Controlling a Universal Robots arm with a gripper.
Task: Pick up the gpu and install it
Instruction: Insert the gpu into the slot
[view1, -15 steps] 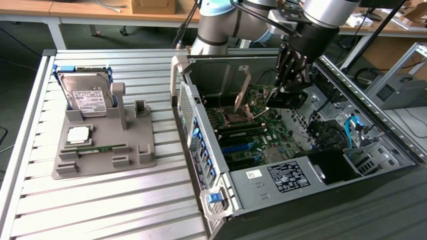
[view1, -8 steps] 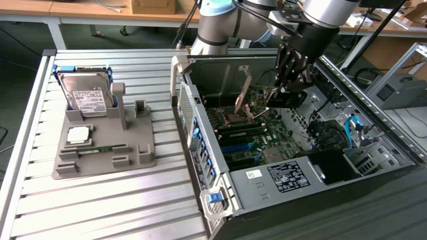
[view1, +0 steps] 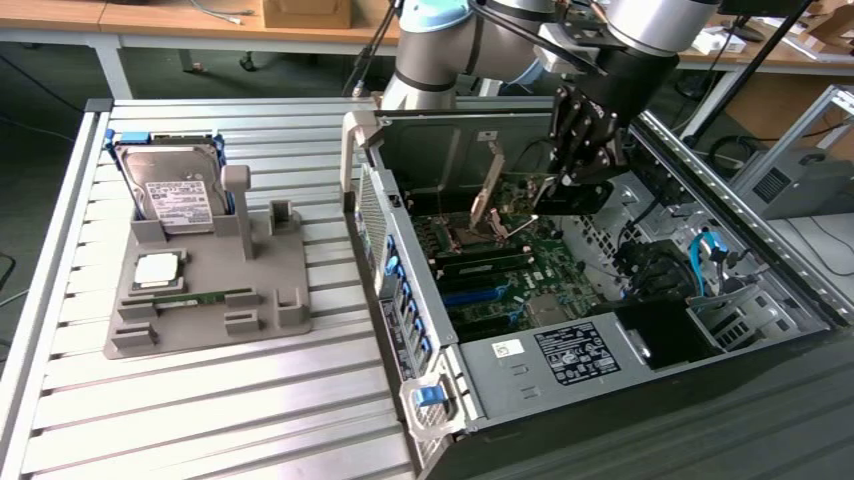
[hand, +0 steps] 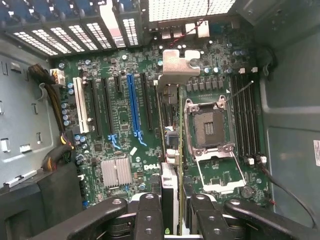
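Observation:
The gpu (hand: 171, 145) appears edge-on in the wrist view as a thin green card with its bent silver bracket (hand: 180, 62) at the far end. My gripper (hand: 174, 220) is shut on it, one black finger (hand: 149, 215) on each side. The card hangs upright just above the motherboard (hand: 125, 145), between the black expansion slots and the open CPU socket (hand: 209, 127); I cannot tell whether it touches a slot. In the exterior view my gripper (view1: 583, 175) is down inside the open computer case (view1: 561, 370), with the gpu (view1: 523, 195) below it.
A long blue slot (hand: 134, 107) and a white slot (hand: 79, 105) lie beside the card. Case walls and cables close in around it. At the exterior view's left, a grey tray (view1: 274, 310) holds a hard drive (view1: 171, 195), a CPU (view1: 156, 268) and a RAM stick (view1: 200, 297).

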